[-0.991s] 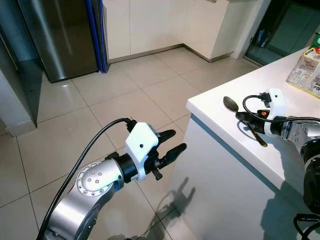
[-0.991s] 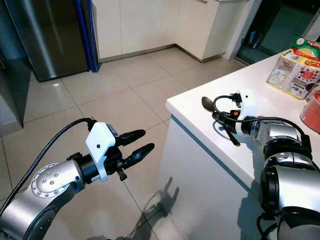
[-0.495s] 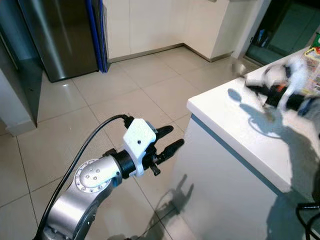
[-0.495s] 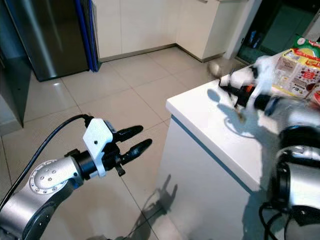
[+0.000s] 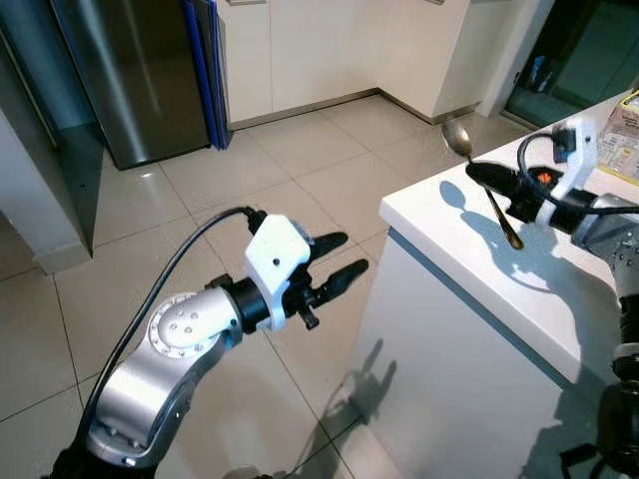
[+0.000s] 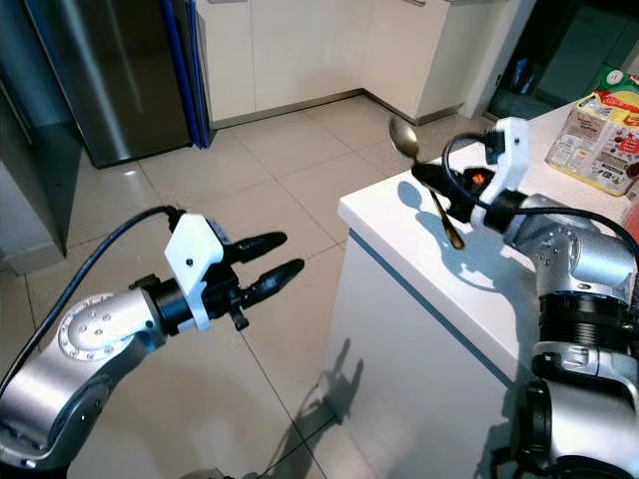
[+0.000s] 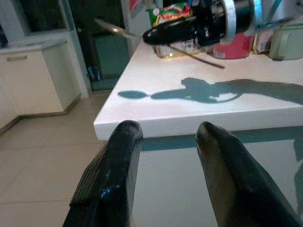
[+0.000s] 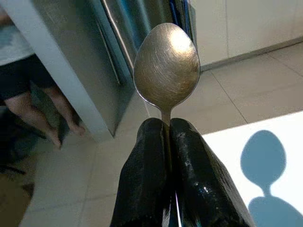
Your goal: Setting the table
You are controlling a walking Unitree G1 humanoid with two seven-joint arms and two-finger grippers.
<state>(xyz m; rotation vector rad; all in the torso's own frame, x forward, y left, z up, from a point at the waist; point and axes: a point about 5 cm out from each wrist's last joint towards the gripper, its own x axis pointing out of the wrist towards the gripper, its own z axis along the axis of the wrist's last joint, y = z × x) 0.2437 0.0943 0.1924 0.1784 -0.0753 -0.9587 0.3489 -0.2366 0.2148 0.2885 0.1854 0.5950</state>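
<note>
A metal spoon (image 5: 459, 137) is pinched at its neck in my right gripper (image 5: 489, 178), which is shut on it above the corner of the white counter (image 5: 469, 259). The bowl (image 8: 166, 65) points up and outward past the fingertips (image 8: 154, 137), and the handle (image 6: 446, 225) slants down toward the counter. The spoon's shadow (image 6: 411, 193) falls on the counter top. My left gripper (image 5: 339, 257) is open and holds nothing, out over the tiled floor to the left of the counter, with its fingers (image 7: 118, 161) pointed at the counter's edge.
Food cartons (image 6: 599, 135) and a red container (image 7: 232, 47) stand further back on the counter. A steel fridge (image 5: 140, 70) and cream cabinets (image 5: 329, 45) line the far wall. A person's legs (image 8: 33, 104) show beside the fridge. Tiled floor (image 5: 250, 180) lies open between.
My right gripper has lifted the spoon off the counter and swung it up, so the bowl now points outward over the counter's corner. The left arm has hardly moved.
</note>
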